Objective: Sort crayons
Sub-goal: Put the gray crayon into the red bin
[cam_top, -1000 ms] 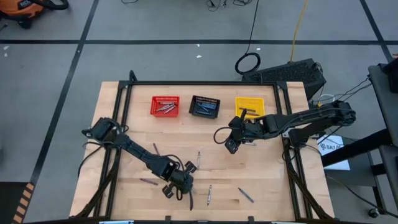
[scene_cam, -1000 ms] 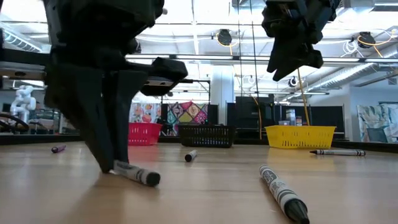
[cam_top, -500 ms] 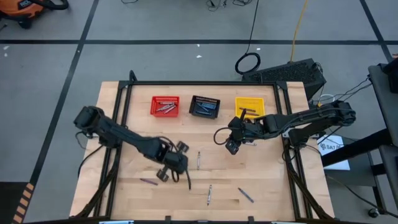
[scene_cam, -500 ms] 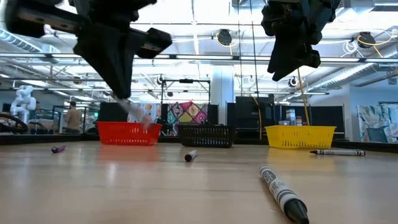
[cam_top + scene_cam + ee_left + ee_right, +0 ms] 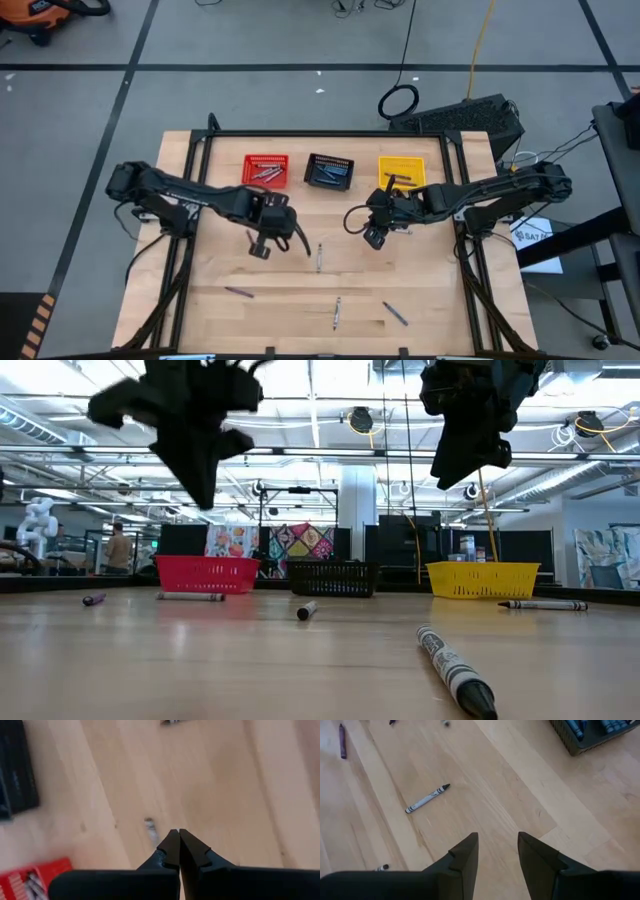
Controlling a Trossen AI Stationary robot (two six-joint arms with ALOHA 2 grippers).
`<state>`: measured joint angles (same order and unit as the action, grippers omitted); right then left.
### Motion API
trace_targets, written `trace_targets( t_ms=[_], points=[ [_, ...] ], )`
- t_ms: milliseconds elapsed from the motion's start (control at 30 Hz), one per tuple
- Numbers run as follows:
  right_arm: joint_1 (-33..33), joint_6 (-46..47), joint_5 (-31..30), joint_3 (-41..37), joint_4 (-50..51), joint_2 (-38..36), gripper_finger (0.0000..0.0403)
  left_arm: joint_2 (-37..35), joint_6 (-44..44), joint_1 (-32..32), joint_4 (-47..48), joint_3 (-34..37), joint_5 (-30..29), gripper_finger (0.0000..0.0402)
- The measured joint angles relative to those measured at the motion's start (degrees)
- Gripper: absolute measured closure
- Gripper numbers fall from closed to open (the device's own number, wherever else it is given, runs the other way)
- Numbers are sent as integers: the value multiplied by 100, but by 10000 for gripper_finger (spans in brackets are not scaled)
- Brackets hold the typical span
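My left gripper [image 5: 264, 238] [image 5: 205, 500] hangs above the table in front of the red basket [image 5: 246, 170], shut, with a grey crayon [image 5: 151, 831] showing just beyond its tips [image 5: 178, 831]. In the low view the crayon is in plain sight on the table. My right gripper [image 5: 372, 235] [image 5: 497, 840] hovers open over bare wood in front of the yellow basket [image 5: 420, 160], holding nothing. Loose crayons lie flat on the table [image 5: 319, 257] [image 5: 238, 292] [image 5: 337, 313] [image 5: 395, 313], and one lies in front of the red basket [image 5: 190, 596]. My left gripper holds nothing between the very tips of its two fingers. The fingers point steeply down. The crayon lies on the table beyond the tips; it is blurred.
The red basket holds grey crayons, and the black basket [image 5: 307, 170] between it and the yellow one holds blue ones. All three stand in a row along the far edge. A grey crayon [image 5: 426, 799] and a purple one [image 5: 342, 740] lie ahead of my right gripper. Bare wood lies between the arms.
My left gripper has risen from the table near its front edge and swung toward the far edge and the red basket, rolling its wrist. The grey crayon it was shut on now lies on the wood in front of the red basket. My right gripper has stayed open.
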<state>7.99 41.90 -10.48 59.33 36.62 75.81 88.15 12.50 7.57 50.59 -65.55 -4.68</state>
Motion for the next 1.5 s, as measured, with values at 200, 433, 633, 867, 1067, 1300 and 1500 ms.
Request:
trace_targets(
  t_ms=[200, 433, 633, 867, 1067, 1300, 1500],
  points=[
    [0, -106, -6, 0, 0, 0, 277, 3, -18, -317, 25, 362, -865, 401],
    [0, -106, -20, 0, 2, 0, 277, 3, 39, -900, 255, 446, -878, 401],
    [0, -74, -22, 0, 2, 0, 277, 2, 464, -1353, 133, 602, -466, 401],
    [0, -63, -37, 0, 2, 0, 277, 3, 900, -1585, -181, 792, -175, 401],
    [0, -63, -42, 0, 1, 0, 277, 1, 35, -1589, -1044, 790, -575, 401],
    [0, -59, -43, 0, 2, 0, 277, 3, 8, -1588, -1111, 790, 46, 401],
    [0, 17, -310, 0, 3, 0, 277, 3, 493, -1570, -1142, 790, 955, 364]
  ],
)
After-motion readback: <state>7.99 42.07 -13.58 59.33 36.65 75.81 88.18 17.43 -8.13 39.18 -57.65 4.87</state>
